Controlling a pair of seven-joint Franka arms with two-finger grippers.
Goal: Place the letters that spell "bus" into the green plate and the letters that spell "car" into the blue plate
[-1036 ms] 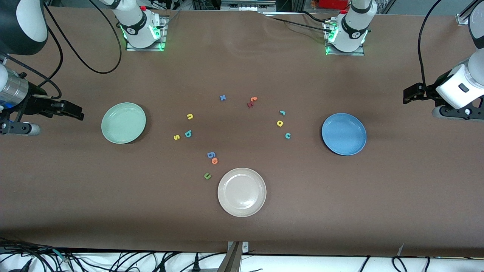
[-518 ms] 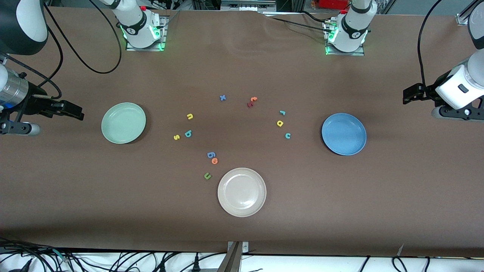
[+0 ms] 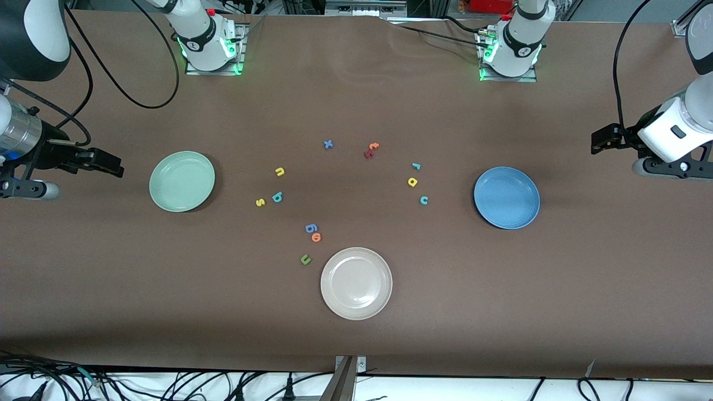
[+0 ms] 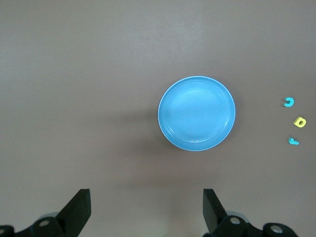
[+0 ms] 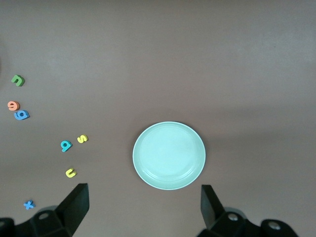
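The green plate [image 3: 182, 181] [image 5: 169, 155] lies toward the right arm's end, the blue plate [image 3: 506, 197] [image 4: 196, 112] toward the left arm's end. Beside the green plate lie a yellow "u" [image 3: 279, 171], a teal "b" [image 3: 277, 196] and a yellow "s" [image 3: 259, 203]. Beside the blue plate lie a teal "r" [image 3: 415, 165], a yellow "a" [image 3: 412, 181] and a teal "c" [image 3: 424, 200]. My right gripper [image 3: 114, 164] [image 5: 143, 188] hangs open over bare table next to the green plate. My left gripper [image 3: 599, 140] [image 4: 146, 193] hangs open over bare table next to the blue plate. Both hold nothing.
A white plate [image 3: 356, 283] sits nearest the front camera. Near it lie a blue "g" [image 3: 311, 228], an orange "o" [image 3: 316, 237] and a green "u" [image 3: 305, 259]. Farther away lie a blue "x" [image 3: 328, 144], an orange "t" [image 3: 374, 146] and a red letter [image 3: 368, 153].
The left arm's hand has not moved. The right arm, the plates and the letters have not moved.
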